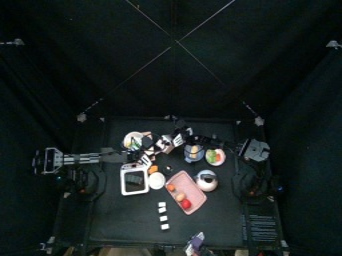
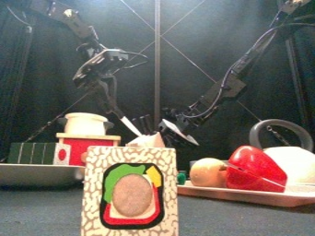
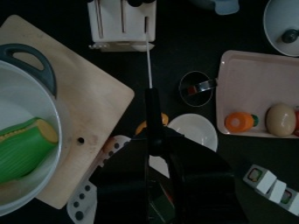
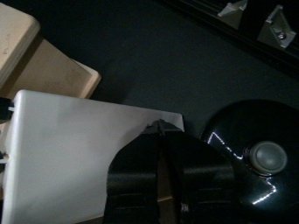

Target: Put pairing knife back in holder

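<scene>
The left pincer (image 3: 149,144) grips the paring knife (image 3: 149,83) by its handle, blade pointing at the holder (image 3: 121,22), which stands just beyond the tip on the tabletop (image 3: 187,52). The knife is carried but not yet slotted. The right pincer (image 4: 162,131) is nearly closed on the holder. No writing is legible anywhere

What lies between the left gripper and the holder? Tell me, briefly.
The knife, held in the left gripper, its blade pointing at the holder, over bare black table beside the wooden board. The left wrist view shows it.
</scene>
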`<move>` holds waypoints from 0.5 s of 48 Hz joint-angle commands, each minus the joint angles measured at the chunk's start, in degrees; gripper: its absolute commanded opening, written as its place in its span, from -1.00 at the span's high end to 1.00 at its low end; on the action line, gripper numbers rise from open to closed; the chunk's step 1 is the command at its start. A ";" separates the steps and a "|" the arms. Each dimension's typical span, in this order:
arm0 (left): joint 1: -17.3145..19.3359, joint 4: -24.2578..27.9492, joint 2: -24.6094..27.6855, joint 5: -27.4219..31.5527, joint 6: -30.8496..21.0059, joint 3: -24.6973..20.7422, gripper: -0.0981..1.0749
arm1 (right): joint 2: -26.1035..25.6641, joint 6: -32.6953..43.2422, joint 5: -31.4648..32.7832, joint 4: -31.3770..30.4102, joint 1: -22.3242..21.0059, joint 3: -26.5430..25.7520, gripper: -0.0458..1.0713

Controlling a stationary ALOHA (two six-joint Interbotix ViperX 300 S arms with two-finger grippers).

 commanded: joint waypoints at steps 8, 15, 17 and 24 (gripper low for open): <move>0.70 0.35 0.09 -0.09 0.09 -2.02 0.21 | -1.05 -0.09 -0.35 0.09 -0.26 -1.23 0.55; 0.62 0.35 0.62 -0.09 0.18 -2.46 0.21 | -1.05 -0.09 -0.44 0.18 -0.18 -1.23 0.55; 0.70 0.35 0.79 -0.09 0.18 -2.55 0.21 | -1.05 -0.09 -0.53 0.09 -0.18 -1.23 0.55; 0.70 0.35 1.32 -0.09 0.18 -2.90 0.21 | -1.05 -0.09 -0.88 0.09 -0.18 -1.32 0.55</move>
